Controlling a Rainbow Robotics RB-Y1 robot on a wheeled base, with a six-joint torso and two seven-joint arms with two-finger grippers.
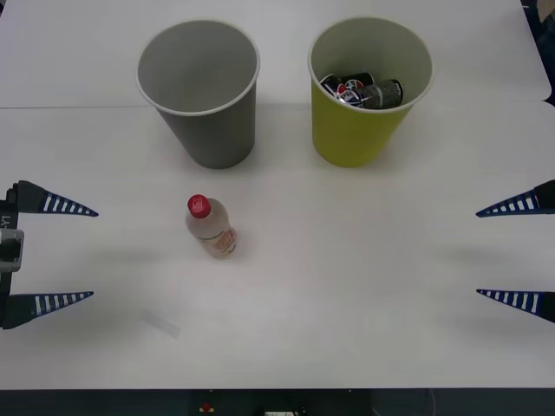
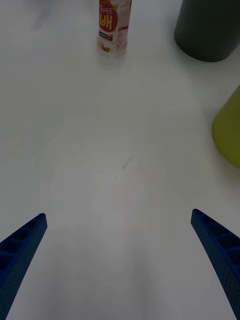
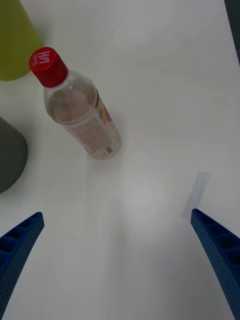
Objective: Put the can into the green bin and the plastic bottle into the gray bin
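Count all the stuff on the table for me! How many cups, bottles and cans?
Bins: 2, the gray bin and the green bin.
Bottles: 1, the plastic bottle standing in front of the gray bin.
Cans: at least 2 dark cans inside the green bin; the exact number is hard to tell.
Total: at least 5.

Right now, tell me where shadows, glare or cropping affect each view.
Front view: even light, soft shadows behind the gray bin and green bin, no glare. Right wrist view: the plastic bottle is cut off at its top. Left wrist view: bottle sharp, faint sheen on the table.
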